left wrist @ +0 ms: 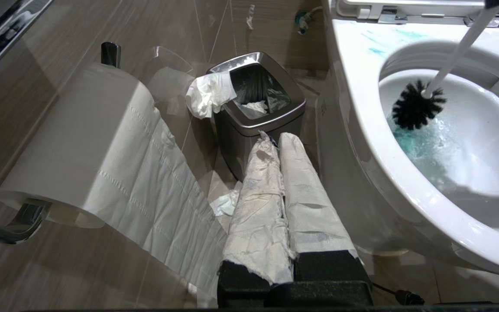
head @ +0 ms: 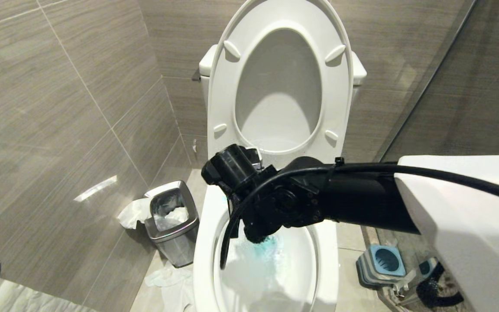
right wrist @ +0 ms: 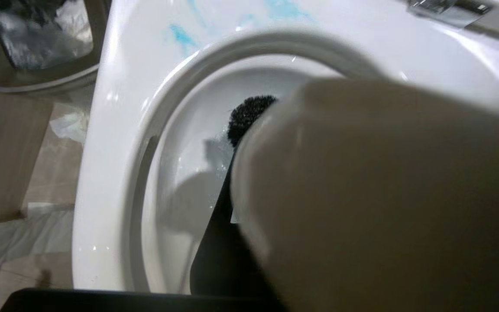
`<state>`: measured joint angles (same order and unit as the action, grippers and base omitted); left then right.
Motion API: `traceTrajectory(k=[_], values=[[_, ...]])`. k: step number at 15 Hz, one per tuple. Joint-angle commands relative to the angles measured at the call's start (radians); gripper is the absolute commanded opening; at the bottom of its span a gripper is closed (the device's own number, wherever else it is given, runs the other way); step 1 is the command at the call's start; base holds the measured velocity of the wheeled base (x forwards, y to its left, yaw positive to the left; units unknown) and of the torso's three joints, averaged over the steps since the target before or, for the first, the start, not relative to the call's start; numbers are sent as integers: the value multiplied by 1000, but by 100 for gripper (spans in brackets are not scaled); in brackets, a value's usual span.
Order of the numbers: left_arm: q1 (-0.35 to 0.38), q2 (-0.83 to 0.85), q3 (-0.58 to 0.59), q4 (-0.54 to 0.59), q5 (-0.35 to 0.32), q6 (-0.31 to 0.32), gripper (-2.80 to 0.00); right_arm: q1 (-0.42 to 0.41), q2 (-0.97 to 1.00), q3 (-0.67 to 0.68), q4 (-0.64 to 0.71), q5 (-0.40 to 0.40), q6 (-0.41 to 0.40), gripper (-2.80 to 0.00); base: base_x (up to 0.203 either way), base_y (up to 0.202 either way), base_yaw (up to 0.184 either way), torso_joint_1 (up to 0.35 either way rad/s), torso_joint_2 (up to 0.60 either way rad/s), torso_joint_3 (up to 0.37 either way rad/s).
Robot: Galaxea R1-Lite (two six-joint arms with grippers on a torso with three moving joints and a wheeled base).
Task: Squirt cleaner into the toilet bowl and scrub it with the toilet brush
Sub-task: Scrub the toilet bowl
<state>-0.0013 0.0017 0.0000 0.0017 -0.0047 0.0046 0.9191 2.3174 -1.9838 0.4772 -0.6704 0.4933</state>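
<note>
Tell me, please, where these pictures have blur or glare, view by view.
Right wrist view: a big pale out-of-focus mass fills the right side, hiding most of the toilet brush. Head view: a bright glare streak on the left wall tiles; the right gripper is sharp. Left wrist view: crisp, with soft highlights on the toilet bowl rim.

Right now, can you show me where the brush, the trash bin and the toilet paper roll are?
toilet brush point(left wrist: 417, 108): left wrist view, on its black bristle head inside the bowl.
trash bin point(left wrist: 271, 118): left wrist view, on its steel rim.
toilet paper roll point(left wrist: 80, 138): left wrist view, on the roll's white side.
</note>
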Motion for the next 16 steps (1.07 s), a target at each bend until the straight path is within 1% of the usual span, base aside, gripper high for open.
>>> traceTrajectory(k=[1,3,6,8,9,10,12,14,16], values=[[0,0,0,0,0,0,-280,35,-8,27,14,-3,26,-280,0,0,0,0,0,0],[0,0,0,0,0,0,-280,66,-73,91,68,-3,98,-280,0,0,0,0,0,0],[0,0,0,0,0,0,-280,92,-189,275,124,-7,190,-280,0,0,0,0,0,0],[1,0,0,0,0,0,-280,91,-279,412,130,-10,236,-280,0,0,0,0,0,0],[0,0,0,0,0,0,-280,66,-307,441,131,-10,250,-280,0,0,0,0,0,0],[0,0,0,0,0,0,-280,35,-308,436,130,-12,252,-280,0,0,0,0,0,0],[0,0,0,0,0,0,-280,-11,-273,373,129,-19,242,-280,0,0,0,0,0,0],[0,0,0,0,0,0,-280,-36,-208,291,129,-20,236,-280,0,0,0,0,0,0],[0,0,0,0,0,0,-280,-40,-130,188,130,-20,226,-280,0,0,0,0,0,0]])
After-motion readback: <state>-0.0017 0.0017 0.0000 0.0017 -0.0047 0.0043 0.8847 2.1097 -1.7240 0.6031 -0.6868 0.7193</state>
